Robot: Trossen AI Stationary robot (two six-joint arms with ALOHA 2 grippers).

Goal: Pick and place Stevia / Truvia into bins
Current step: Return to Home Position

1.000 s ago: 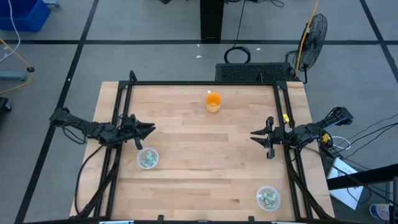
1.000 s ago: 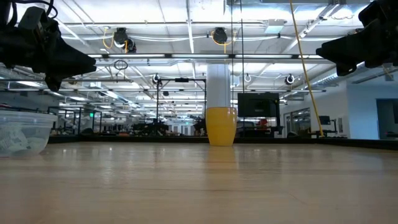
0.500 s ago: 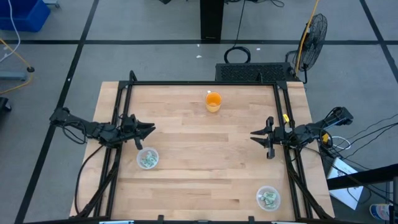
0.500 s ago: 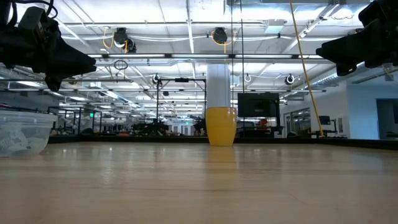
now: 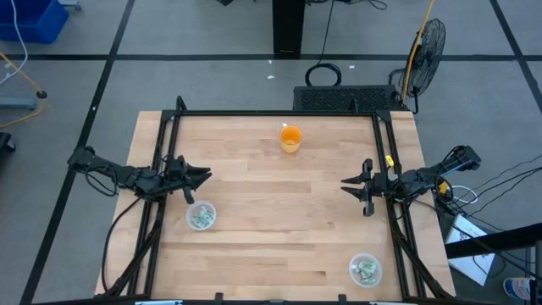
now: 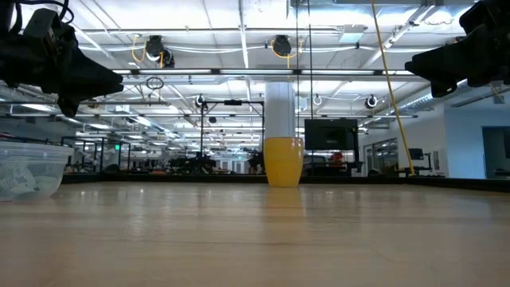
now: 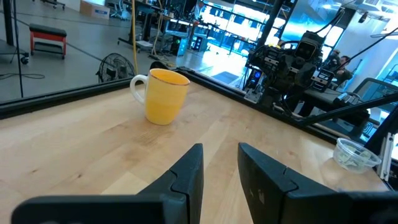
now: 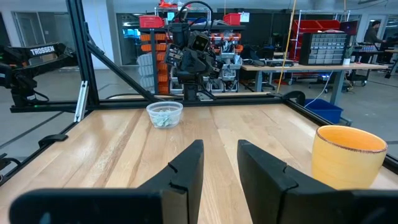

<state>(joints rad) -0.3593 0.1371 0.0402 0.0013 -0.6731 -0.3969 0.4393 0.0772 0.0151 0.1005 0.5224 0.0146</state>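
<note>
Packets [image 5: 201, 219] sit in both cups [image 5: 189, 217] — none loose on the surface [image 5: 271, 229] — left end effector [image 5: 207, 175] and right end effector [image 5: 344, 184] hover slightly parted, empty; job looks done.

Green-white packets [image 5: 201, 219] inside two clear cups [image 5: 354, 264]

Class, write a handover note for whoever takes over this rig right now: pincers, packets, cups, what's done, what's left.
Left pincer: open, empty, raised by the table's left edge, near the left cup.
Right pincer: open, empty, raised by the right edge.
Packets: in the left cup and the right cup; none shows loose on the table.
Done: sorting, it seems.
Left: nothing visible to pick.
</note>
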